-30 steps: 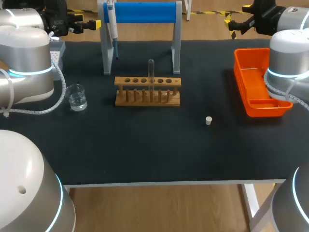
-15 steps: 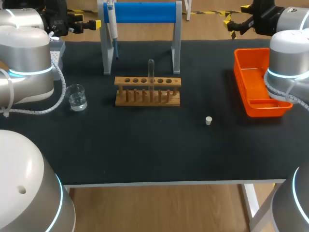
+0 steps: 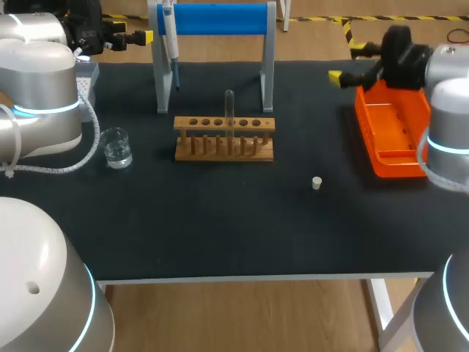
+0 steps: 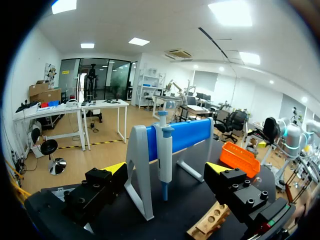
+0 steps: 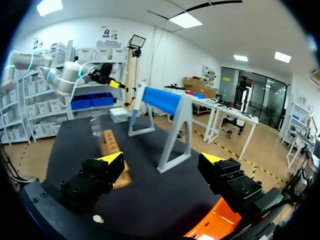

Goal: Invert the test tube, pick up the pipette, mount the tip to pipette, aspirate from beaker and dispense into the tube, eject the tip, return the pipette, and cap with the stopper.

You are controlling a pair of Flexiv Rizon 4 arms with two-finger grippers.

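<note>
A clear test tube (image 3: 229, 110) stands upright in the wooden rack (image 3: 223, 139), rounded end up. The blue-and-white pipette (image 3: 170, 37) hangs on the blue stand (image 3: 220, 18) at the back. A glass beaker (image 3: 116, 147) holding clear liquid sits left of the rack. The small white stopper (image 3: 316, 182) lies right of the rack. My left gripper (image 3: 139, 34) is open at the back left; in its wrist view the left gripper (image 4: 165, 170) faces the pipette (image 4: 164, 150). My right gripper (image 3: 346, 61) is open above the orange tray's back left corner, empty (image 5: 162, 159).
An orange tray (image 3: 392, 139) sits at the right edge. A grey tip box (image 3: 88, 73) is partly hidden behind my left arm. In the right wrist view the rack (image 5: 112, 150), beaker (image 5: 96, 125) and stopper (image 5: 97, 218) lie ahead on the black mat.
My right arm has swung in from the back right, bringing its gripper forward and left over the orange tray's back corner. The left arm and all objects stayed put.
</note>
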